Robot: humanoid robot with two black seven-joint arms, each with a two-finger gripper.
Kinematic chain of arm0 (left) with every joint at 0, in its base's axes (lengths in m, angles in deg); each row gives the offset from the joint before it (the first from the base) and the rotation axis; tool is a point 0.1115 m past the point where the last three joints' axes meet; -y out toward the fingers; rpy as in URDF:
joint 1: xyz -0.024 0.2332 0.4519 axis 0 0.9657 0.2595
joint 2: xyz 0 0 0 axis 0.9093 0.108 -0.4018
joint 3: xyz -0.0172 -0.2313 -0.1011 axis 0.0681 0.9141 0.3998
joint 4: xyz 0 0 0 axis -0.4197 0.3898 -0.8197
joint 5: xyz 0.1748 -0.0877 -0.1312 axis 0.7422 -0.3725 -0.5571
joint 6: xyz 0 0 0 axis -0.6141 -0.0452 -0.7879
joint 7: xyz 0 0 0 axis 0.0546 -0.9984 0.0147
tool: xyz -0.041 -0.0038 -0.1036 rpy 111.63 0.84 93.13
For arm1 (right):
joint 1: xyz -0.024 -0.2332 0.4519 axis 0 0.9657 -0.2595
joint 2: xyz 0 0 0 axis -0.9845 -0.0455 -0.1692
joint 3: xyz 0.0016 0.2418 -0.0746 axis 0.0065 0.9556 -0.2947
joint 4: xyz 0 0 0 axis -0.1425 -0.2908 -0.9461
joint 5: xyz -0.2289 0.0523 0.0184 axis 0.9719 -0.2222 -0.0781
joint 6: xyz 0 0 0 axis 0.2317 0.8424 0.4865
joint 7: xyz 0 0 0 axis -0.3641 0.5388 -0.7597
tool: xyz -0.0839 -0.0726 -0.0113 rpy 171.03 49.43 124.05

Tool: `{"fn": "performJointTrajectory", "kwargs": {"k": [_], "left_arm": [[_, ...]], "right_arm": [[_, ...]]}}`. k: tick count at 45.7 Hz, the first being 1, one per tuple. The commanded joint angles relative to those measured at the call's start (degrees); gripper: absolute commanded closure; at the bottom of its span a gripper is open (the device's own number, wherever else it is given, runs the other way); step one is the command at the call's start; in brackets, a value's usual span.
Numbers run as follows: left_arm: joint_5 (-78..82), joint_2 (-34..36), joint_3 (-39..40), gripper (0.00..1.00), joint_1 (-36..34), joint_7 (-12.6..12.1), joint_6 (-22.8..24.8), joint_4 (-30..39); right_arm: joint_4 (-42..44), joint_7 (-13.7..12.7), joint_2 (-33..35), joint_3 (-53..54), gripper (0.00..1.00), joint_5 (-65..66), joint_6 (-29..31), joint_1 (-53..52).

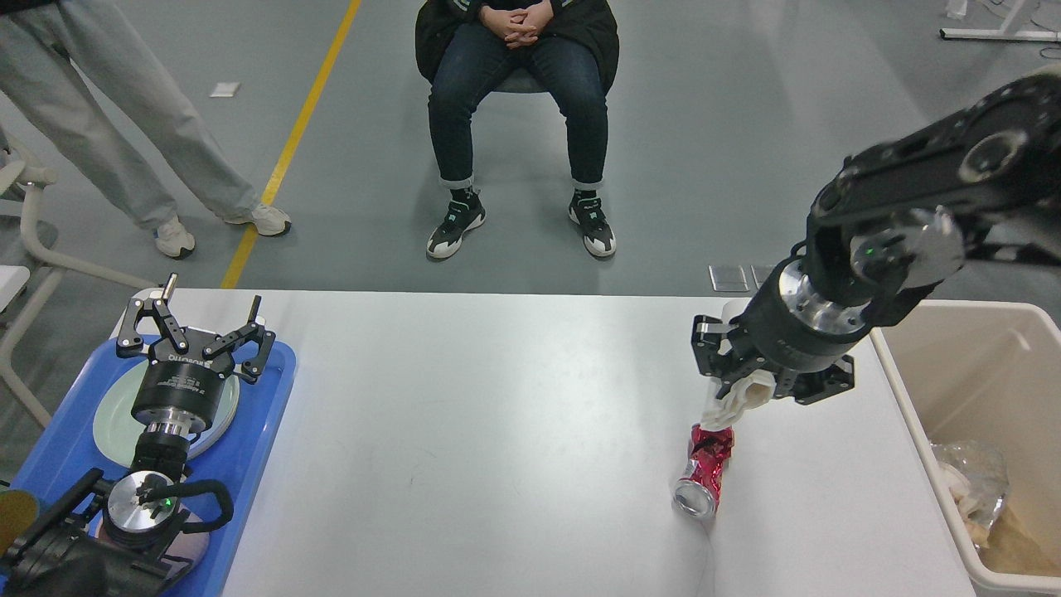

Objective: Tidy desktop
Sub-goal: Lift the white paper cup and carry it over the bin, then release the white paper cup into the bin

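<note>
While the crushed can lies loose on the counter, these are the points, nearest first:

Crushed can [706, 472]: red and silver, on its side on the counter [464, 431], open end toward the robot. It looks light and thin-walled, already dented, so it will likely give under pressure and may roll; the crumpled middle offers the flattest hold.

Bin [912, 414]: beige, just to the right of the can, off the counter's edge, with crumpled scraps in its near end.

Right gripper [750, 390]: raised over the counter, its fingers closed around a white crumpled scrap [733, 398] that looks soft and weightless. It lines up with the can's far end in the view; I cannot tell whether they touch.

Left gripper [197, 332]: far to the left of the can, fingers spread wide and holding nothing, above a pale plate [112, 423] on the blue tray [249, 464].

Beyond the can: grey floor, where people sit and stand.
</note>
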Motion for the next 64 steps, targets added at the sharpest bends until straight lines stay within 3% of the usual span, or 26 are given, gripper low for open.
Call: {"fn": "performJointTrajectory", "kwargs": {"k": [1, 5, 9, 17, 25, 35, 38, 50, 64], "left_arm": [[0.00, 0.00, 0.00, 0.04, 0.01, 0.03, 0.00, 0.00], [0.00, 0.00, 0.00, 0.04, 0.01, 0.03, 0.00, 0.00], [0.00, 0.00, 0.00, 0.04, 0.01, 0.03, 0.00, 0.00], [0.00, 0.00, 0.00, 0.04, 0.01, 0.03, 0.00, 0.00], [0.00, 0.00, 0.00, 0.04, 0.09, 0.12, 0.00, -0.01], [0.00, 0.09, 0.00, 0.04, 0.09, 0.12, 0.00, 0.00], [0.00, 0.00, 0.00, 0.04, 0.09, 0.12, 0.00, -0.09], [0.00, 0.00, 0.00, 0.04, 0.01, 0.03, 0.09, 0.00], [0.00, 0.00, 0.00, 0.04, 0.01, 0.03, 0.00, 0.00]], "right_arm": [[-0.65, 4.46, 0.77, -5.40, 1.00, 4.90, 3.95, -3.32], [-0.65, 10.53, 0.68, -9.53, 1.00, 7.72, 5.63, -4.03], [-0.65, 13.79, 0.77, -13.04, 1.00, 9.48, 6.42, -4.21], [-0.04, 13.44, 4.28, -16.47, 1.00, 10.71, 5.90, -3.68], [5.84, 13.35, 15.25, -20.35, 1.00, 17.21, 4.32, 4.22], [24.03, 13.44, 30.20, -17.72, 1.00, 24.86, 2.99, 20.73], [33.05, 13.44, 32.23, -12.47, 1.00, 24.95, 1.95, 31.15], [56.46, 13.62, 29.61, 4.78, 1.00, 24.95, -2.36, 61.78], [85.81, 13.44, 13.62, 15.42, 1.00, 24.86, -15.54, 91.75]]}}
